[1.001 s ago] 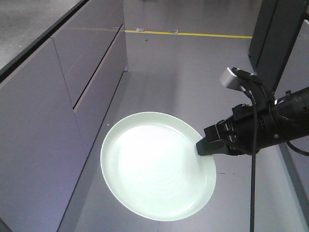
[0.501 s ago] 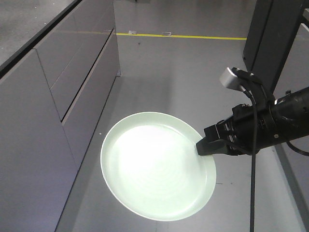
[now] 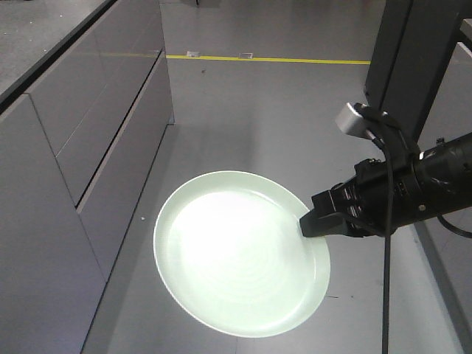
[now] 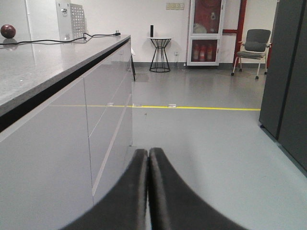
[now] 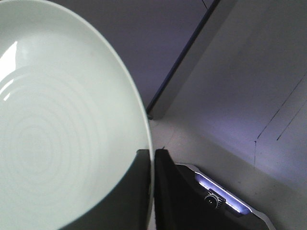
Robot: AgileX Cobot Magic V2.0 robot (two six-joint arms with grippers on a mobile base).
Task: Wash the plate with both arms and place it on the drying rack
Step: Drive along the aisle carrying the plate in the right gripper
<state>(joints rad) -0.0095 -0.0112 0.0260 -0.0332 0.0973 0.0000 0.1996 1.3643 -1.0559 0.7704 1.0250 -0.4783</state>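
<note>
Left end effector: fingers pressed together, holding nothing.
Cabinet: far left, grey drawer fronts.
Plate: centre, in mid-air over the floor, beside the Cabinet.
Right end effector: pinching the Plate's right rim.

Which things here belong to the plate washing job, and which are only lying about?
Job: round pale mint-green glossy plate; black right gripper clamping its rim; black left gripper, shut, empty.
Lying about: dark red ball; grey chair; yellow floor line.

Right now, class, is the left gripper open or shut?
Shut: on the left gripper the fingers touch, with nothing between them.
</note>
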